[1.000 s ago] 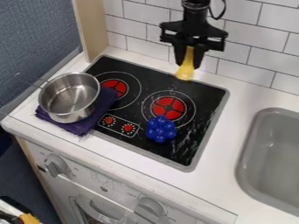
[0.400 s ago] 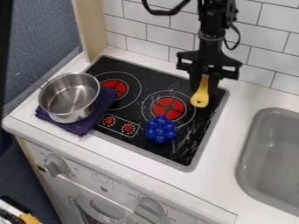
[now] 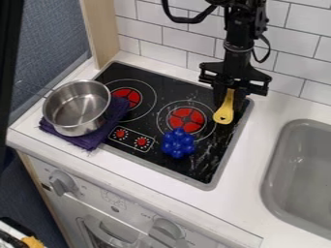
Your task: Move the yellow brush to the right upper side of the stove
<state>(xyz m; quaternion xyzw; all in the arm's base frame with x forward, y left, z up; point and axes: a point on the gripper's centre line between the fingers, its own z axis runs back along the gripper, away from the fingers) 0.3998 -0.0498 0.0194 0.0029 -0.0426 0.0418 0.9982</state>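
One yellow brush [image 3: 223, 111], grasped in the jaws, has moved rightward and down from the stove's back edge to its upper right corner, so on this stove [image 3: 169, 87] probably only setting down and release remain.

It's bright in here, with an even, soft light that seems to fall from above: the white counter [image 3: 255, 179] glows, while the upright oven front [image 3: 132, 213] below it sits greyer. The metal pot [image 3: 81, 128] catches pale highlights along its rim and inside. Small glints dot the blue cluster-shaped toy [image 3: 178, 143]. Whitish streaks show on the black stove [image 3: 184, 92] near its lower right; whether they're glare or marks, I can't tell. Shadows look gentle, darker under the counter's edge.
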